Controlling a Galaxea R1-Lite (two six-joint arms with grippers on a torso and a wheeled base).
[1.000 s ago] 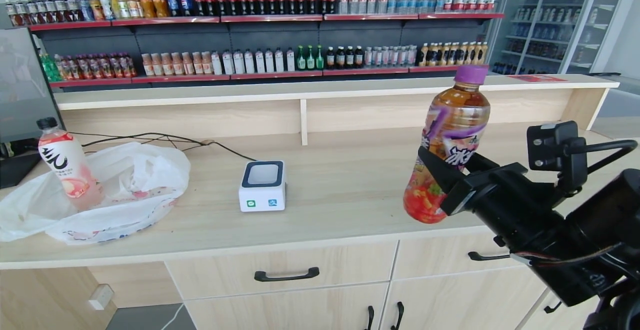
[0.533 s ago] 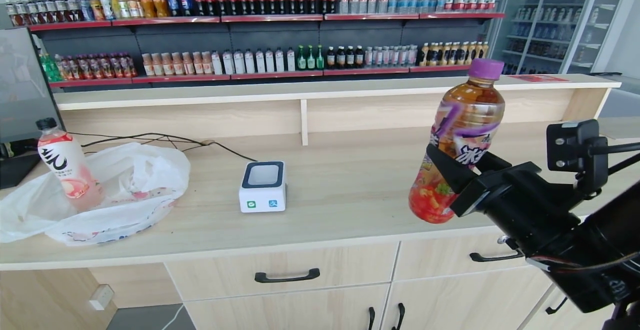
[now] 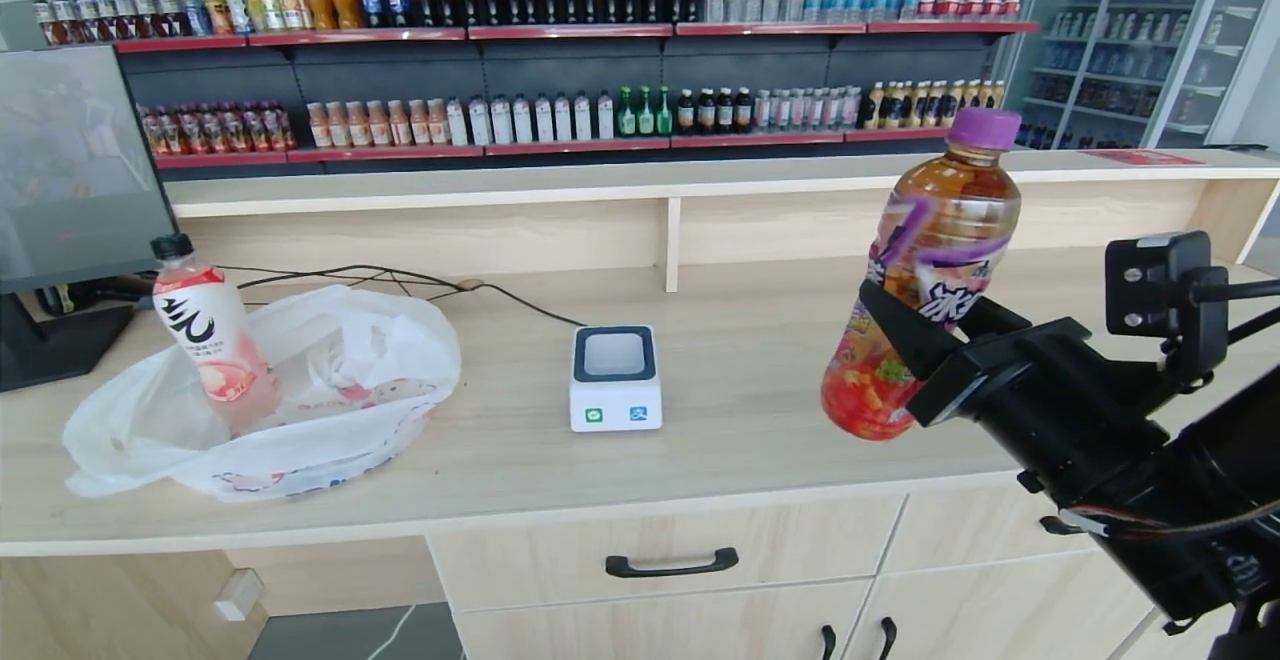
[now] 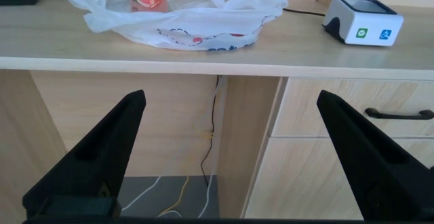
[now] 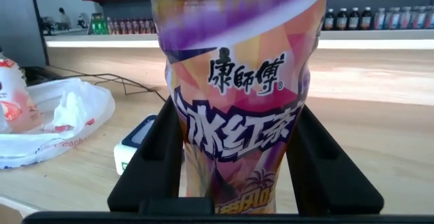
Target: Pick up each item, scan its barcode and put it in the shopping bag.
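Right claw point(image 3: 893, 332) is clamped on the purple-capped drink bottle point(image 3: 938, 240), held above the tabletop point(image 3: 740, 380); left claw point(image 4: 230, 102) gapes wide, empty, below the tabletop edge.

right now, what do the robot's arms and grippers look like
Both are matte black. The right gripper has two flat, wedge-shaped fingers on a blocky body; its arm is thick and rounded, with red and white wires at the wrist and a boxy camera on a curved bracket. The left gripper shows two tapered triangular fingers.
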